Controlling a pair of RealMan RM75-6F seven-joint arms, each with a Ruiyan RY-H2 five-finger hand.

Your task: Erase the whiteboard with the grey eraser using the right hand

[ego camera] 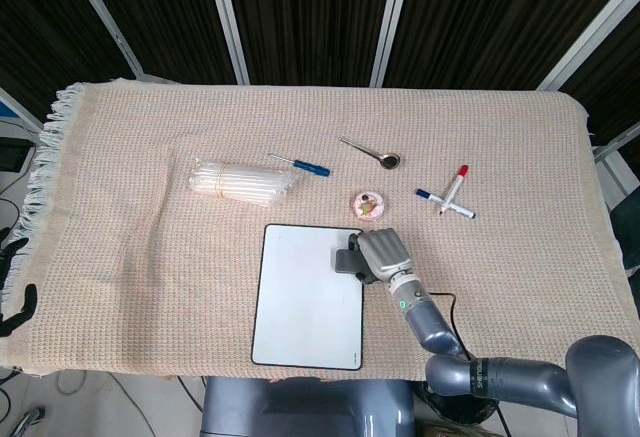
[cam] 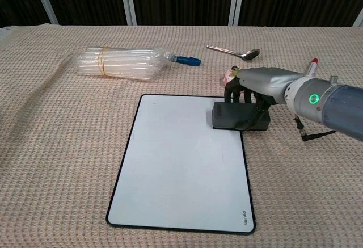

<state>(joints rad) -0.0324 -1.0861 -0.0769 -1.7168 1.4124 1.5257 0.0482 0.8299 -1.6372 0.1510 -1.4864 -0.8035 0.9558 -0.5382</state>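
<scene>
The whiteboard lies flat on the beige cloth near the front edge, its white face looking clean. My right hand grips the grey eraser from above. The eraser sits at the board's far right corner, partly over the black rim and onto the cloth. My left hand shows only at the left edge of the head view.
A small pink round thing lies just behind the hand. Farther back are a spoon, a blue-handled screwdriver, a clear plastic bundle and two markers. A black cable trails from my right wrist.
</scene>
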